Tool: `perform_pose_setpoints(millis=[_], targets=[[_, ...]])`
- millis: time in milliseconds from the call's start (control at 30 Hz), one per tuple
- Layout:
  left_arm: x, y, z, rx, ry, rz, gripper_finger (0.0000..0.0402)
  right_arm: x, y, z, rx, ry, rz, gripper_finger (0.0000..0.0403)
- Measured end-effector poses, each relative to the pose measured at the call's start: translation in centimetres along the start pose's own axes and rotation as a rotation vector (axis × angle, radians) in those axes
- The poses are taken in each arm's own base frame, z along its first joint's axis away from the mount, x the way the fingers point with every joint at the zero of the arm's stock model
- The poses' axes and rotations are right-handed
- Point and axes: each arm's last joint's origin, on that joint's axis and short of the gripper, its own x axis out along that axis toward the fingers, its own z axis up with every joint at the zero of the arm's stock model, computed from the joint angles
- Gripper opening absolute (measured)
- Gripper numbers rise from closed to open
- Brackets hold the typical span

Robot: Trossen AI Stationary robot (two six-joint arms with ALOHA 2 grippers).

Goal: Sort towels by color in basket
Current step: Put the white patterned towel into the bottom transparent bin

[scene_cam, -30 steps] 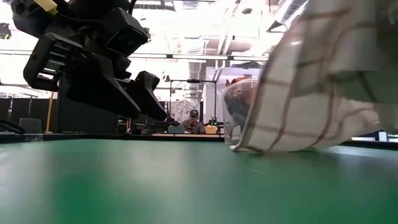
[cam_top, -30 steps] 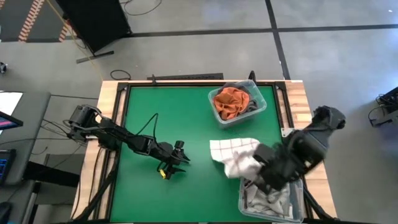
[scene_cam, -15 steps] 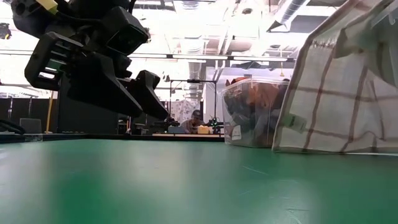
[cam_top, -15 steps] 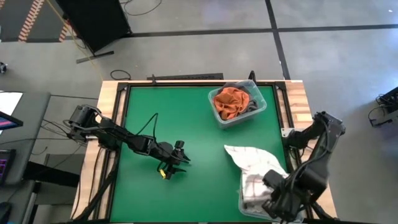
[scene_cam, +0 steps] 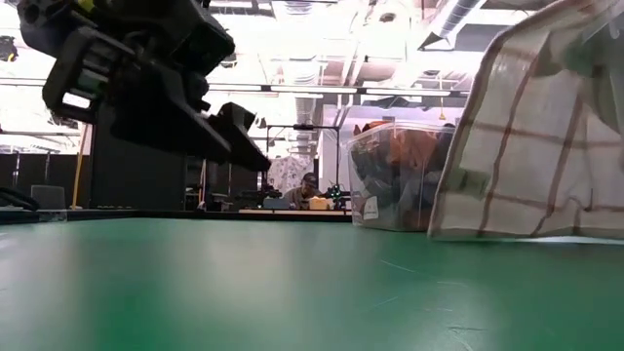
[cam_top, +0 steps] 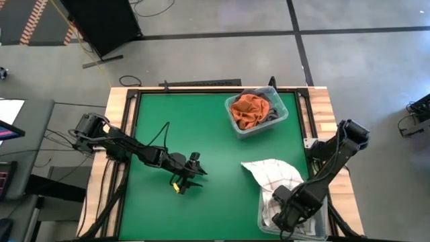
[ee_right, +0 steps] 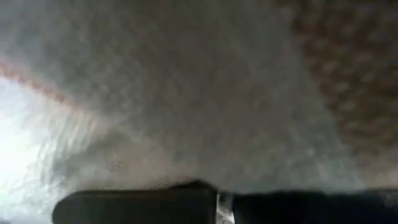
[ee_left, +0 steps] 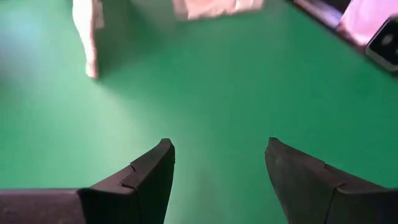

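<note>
Grey concrete floor (cam_top: 201,54), bright ceiling lights (scene_cam: 322,58), person (scene_cam: 310,190) seated behind

Setting: a robotics lab or workshop hall.
Floor: bare grey concrete (cam_top: 201,57) with dark seams, surrounding the bench on all sides.
Bench: a wood-framed table (cam_top: 119,114) with a green mat, two dark arms mounted at its 3 and 9 o'clock edges.
Cabling: loose black cables (cam_top: 158,8) on the floor toward 12 o'clock.
Ceiling: exposed ducts and bright strip lights (scene_cam: 322,58) in the low view.
Background: a seated person (scene_cam: 310,185) at a far desk among equipment racks.
Periphery: a monitor edge (cam_top: 8,121) at 9 o'clock.
</note>
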Motion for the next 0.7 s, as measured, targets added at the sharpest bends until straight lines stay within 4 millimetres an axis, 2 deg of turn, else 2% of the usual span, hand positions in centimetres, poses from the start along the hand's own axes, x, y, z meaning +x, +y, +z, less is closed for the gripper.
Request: perform_pose_setpoints(millis=[167, 367, 467, 700], targets=[[0.1, 0.0, 1.0, 0.000, -0.118, 0.000, 0.0240, 1.9, -0.1, 0.4, -0.018, 0.023, 0.050, 0.0043], [0.5, 0.0, 2.6, 0.048, -0.282, -0.051, 0.0240, 2.6, 0.0, 0.9, -0.064, 0.029, 0.086, 0.0044], [1.6, 0.1, 3.7, 0.081, -0.310, -0.051, 0.0240, 2.5, 0.1, 1.1, -0.086, 0.028, 0.095, 0.0046], [6.6, 0.4, 5.2, 0.080, -0.312, -0.051, 0.0240, 2.5, 0.2, 1.2, -0.098, 0.024, 0.107, 0.0054]])
